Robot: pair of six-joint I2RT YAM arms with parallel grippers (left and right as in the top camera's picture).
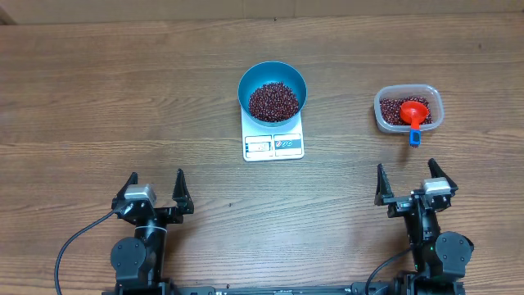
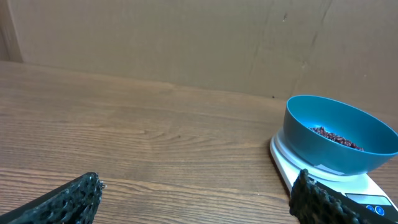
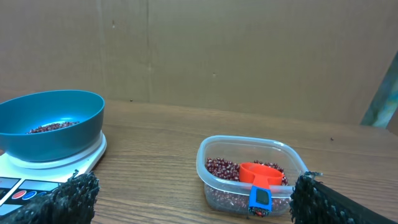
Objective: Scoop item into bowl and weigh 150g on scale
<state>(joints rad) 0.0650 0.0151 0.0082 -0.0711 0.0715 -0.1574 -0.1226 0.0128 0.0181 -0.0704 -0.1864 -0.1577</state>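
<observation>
Left gripper (image 1: 155,175) and right gripper (image 1: 407,166) spread wide, empty, well short of the scale (image 1: 273,145). Scoop (image 1: 415,113) down in the tub (image 1: 383,98), right of the scale. Beans (image 1: 273,100) already in the bowl (image 1: 246,88) atop the scale — scooping seemingly done; display unreadable, weight unconfirmed.

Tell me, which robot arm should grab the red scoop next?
Probably the right. The right gripper is open and sits nearest the tub holding the scoop; the left gripper is on the far side of the scale.
</observation>
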